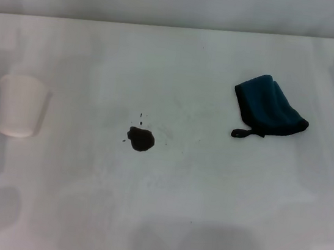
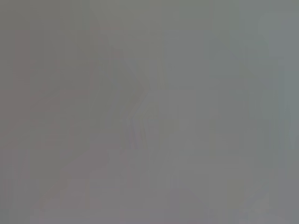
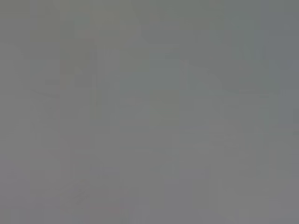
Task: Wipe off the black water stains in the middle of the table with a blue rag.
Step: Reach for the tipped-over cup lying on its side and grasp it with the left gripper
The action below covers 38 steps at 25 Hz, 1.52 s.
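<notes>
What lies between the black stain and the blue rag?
Nothing: in the head view, bare table separates the black water stains from the blue rag.

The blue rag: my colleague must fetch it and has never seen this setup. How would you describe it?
On the white table, look toward the robot's right, past the black water stains near the middle. The blue rag lies there crumpled. It is the only dark teal cloth, unlike the white paper cup on the far left.

cup [image 1: 19,107] left, stains [image 1: 140,139] middle, rag [image 1: 269,107] right
</notes>
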Tool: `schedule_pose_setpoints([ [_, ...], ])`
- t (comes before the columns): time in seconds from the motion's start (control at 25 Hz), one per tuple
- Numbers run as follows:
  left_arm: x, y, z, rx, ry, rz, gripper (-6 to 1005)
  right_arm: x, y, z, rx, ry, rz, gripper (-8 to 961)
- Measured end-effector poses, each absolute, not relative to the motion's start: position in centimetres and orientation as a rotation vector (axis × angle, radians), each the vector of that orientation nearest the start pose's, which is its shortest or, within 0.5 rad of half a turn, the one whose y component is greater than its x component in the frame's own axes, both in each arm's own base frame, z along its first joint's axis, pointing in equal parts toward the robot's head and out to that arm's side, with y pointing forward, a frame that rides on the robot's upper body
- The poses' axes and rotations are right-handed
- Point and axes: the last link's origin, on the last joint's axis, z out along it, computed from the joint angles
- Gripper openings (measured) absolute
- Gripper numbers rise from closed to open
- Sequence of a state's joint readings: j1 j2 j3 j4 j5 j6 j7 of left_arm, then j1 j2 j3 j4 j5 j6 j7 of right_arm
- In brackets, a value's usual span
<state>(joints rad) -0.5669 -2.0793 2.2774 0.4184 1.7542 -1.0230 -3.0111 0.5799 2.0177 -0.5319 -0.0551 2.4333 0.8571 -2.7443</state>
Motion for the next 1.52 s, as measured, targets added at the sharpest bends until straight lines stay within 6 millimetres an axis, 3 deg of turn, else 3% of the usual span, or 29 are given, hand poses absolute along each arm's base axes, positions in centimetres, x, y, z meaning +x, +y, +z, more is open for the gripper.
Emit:
schedule_pose_setpoints([
  [0.36,-27.9,40.3,0.2,-1.29,-0.688,-0.735,876,35.5,40.2,4.1,-1.425,0.83,0.591,873],
  [0.72,-28.4,40.3,0.0,-1.294,-0.703,-0.716,877,35.6,40.5,3.7,-1.431,0.861,0.564,873],
  [1.12,-27.9,40.7,-0.6,-1.317,-0.722,-0.711,877,35.5,41.5,5.7,-1.41,0.803,0.548,873],
  [1.28,-27.1,41.8,-0.4,-1.301,-0.773,-0.738,877,35.9,41.2,6.4,-1.397,0.792,0.538,873],
  [1.52,-26.8,44.6,1.2,-1.201,-1.033,-0.804,877,36.0,41.4,7.4,-1.386,0.767,0.534,873],
])
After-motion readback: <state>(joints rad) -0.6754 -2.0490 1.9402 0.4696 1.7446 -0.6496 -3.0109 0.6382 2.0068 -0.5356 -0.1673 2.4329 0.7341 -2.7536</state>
